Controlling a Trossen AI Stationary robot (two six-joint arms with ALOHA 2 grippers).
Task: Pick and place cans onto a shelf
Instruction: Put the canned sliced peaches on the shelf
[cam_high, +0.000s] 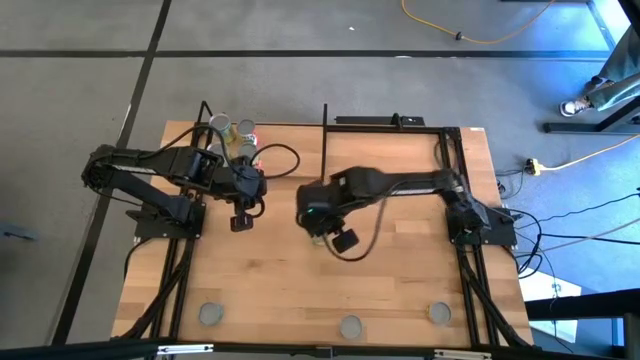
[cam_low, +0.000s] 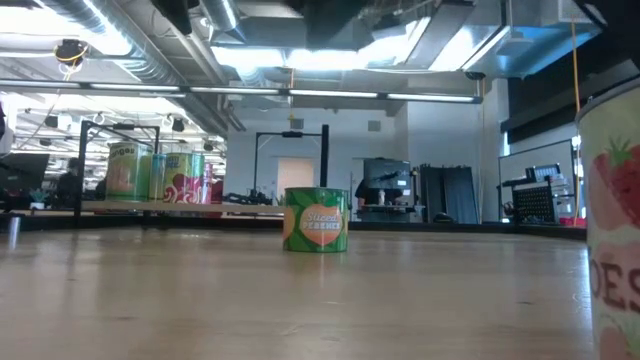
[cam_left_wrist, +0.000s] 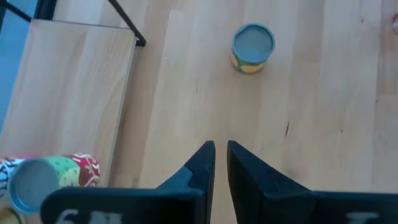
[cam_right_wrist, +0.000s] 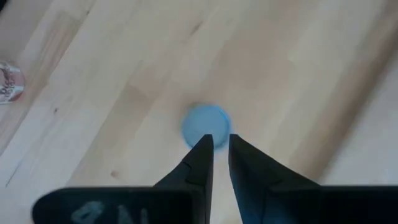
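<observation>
Yellow cable (cam_high: 478, 35) snaking over grey floor (cam_high: 300, 85); ceiling light strips (cam_low: 300, 92) lit beyond table.

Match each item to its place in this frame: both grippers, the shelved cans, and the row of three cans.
1. left gripper
2. right gripper
3. shelved cans
4. row of three cans

A. along the table edge opposite the shelf
B. directly above a lone can mid-table
C. on the light plank between black rods
D. over bare tabletop beside the shelf

Pairs: 1-D, 2-B, 3-C, 4-A
</observation>
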